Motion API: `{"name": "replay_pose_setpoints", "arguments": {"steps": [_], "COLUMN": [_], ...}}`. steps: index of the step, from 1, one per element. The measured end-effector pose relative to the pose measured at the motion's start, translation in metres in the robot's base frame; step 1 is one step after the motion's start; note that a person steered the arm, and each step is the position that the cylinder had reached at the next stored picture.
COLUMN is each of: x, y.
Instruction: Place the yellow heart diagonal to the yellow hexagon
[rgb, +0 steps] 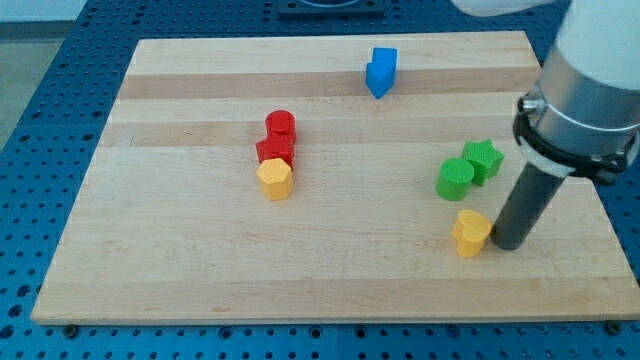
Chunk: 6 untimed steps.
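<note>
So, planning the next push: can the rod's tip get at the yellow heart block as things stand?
Probably yes: my tip stands just at the view's right of the yellow heart block, nothing between them.

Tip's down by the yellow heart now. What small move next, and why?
Probably a short push toward the view's left and slightly up. My tip sits against the yellow heart's right side, and the yellow hexagon lies far left, just below two red blocks. That heading also keeps the heart below the green blocks.
</note>
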<state>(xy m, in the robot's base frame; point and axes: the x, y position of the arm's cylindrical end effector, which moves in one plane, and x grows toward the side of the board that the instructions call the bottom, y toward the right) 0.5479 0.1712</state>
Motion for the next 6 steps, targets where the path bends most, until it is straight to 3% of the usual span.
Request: {"name": "replay_pose_setpoints", "arguments": {"steps": [2,4,6], "x": [0.011,-0.018,-0.018], "y": [-0.042,-0.043,-0.088]}}
